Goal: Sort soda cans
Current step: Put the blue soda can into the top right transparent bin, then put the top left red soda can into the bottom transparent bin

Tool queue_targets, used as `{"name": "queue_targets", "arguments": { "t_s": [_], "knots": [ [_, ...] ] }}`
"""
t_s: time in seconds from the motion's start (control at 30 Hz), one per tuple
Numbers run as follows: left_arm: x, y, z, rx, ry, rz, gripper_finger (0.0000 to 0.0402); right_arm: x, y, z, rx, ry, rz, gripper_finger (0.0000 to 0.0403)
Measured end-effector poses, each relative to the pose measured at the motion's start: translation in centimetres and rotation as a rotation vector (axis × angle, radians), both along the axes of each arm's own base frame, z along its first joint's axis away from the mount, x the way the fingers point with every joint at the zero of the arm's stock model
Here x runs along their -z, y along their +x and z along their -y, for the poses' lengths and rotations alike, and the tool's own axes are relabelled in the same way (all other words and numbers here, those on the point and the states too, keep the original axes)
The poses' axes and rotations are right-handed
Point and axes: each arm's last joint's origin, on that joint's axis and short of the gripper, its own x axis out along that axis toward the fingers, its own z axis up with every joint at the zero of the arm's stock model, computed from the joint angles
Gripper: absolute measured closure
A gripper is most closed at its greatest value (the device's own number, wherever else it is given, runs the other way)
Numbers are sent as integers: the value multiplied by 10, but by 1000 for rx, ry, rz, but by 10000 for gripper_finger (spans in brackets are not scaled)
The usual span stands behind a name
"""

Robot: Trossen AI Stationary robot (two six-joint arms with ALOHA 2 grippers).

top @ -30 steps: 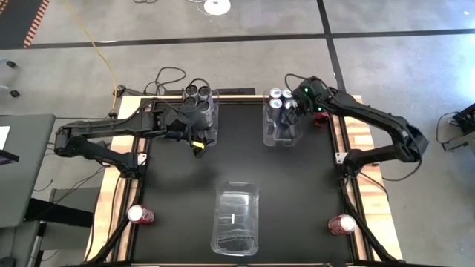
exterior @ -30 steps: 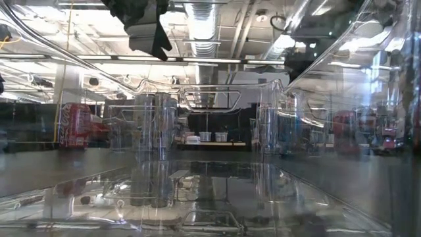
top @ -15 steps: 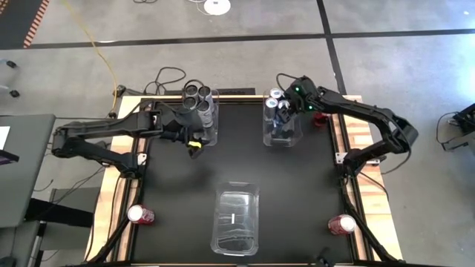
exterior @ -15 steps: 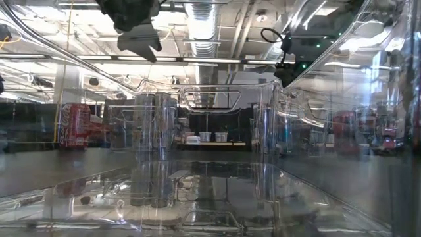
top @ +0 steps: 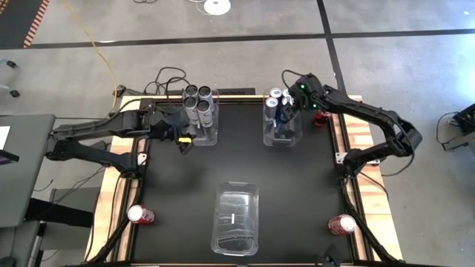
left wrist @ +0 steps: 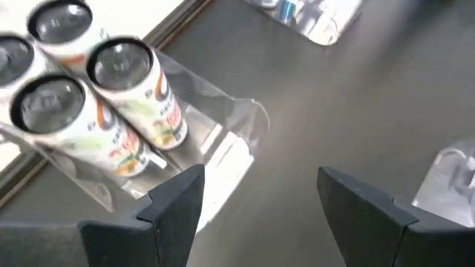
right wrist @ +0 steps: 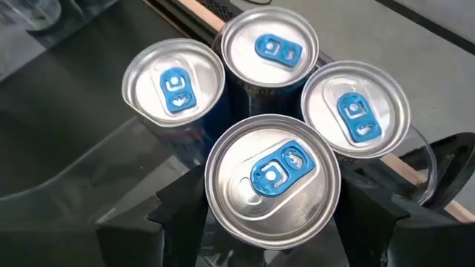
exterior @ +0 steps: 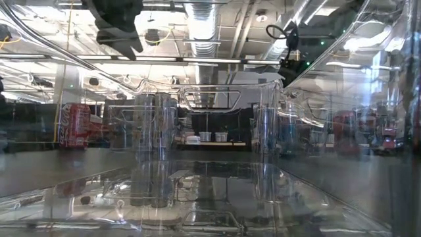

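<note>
Four blue-and-silver soda cans show in the right wrist view. Three stand in the far-right clear bin (top: 282,126), and the fourth can (right wrist: 272,176) sits higher, between the fingers of my right gripper (right wrist: 274,204), which is part open around it over that bin (top: 289,113). Four dark-topped cans (top: 199,102) stand upright in the far-left clear bin (left wrist: 223,141). My left gripper (left wrist: 267,200) is open and hangs above the table just left of that bin (top: 184,139). Red cans stand at the near-left corner (top: 139,215), the near-right corner (top: 341,224) and the far right edge (top: 319,119). My right gripper is around the blue-and-silver can at its upper side wall (right wrist: 215,194), one finger on each side, coming from above and pointing down. The can is upright, with its top higher than the three cans beside it. Whether its base rests on the bin floor cannot be told.
An open clear bin (top: 236,221) lies at the middle of the near edge and fills most of the low view. A red can (exterior: 74,125) shows at that view's left. Bare black table lies between the three bins. Wooden rails border the table's sides.
My left gripper has drawn away from the dark cans' bin toward the table's left edge, staying open. My right gripper has moved only slightly over the far-right bin.
</note>
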Motion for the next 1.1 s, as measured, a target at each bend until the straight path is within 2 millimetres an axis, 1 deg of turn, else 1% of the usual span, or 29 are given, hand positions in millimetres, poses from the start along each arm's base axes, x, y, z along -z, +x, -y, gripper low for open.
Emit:
{"name": "queue_targets", "arguments": {
  "t_s": [0.3,0.43,0.53,0.77,0.9,1.0,1.1],
  "knots": [
    [11,-2,0,-46,-47,-15,146,2,2,1,-6,2,1,142],
    [11,-2,0,-65,-63,-9,143,3,0,3,1,7,-6,133],
    [10,-3,0,-74,-61,-2,136,2,1,3,-6,-1,-6,113],
    [9,-9,-3,-114,-67,6,112,1,1,3,-26,1,9,46],
    [7,-15,-4,-142,-80,14,109,0,1,2,-14,15,24,26],
    [7,-26,-7,-212,-114,-7,109,-6,-1,-1,-5,29,43,21],
    [10,-40,-11,-325,-169,-50,109,-26,-4,-8,3,3,107,20]
  ]
}}
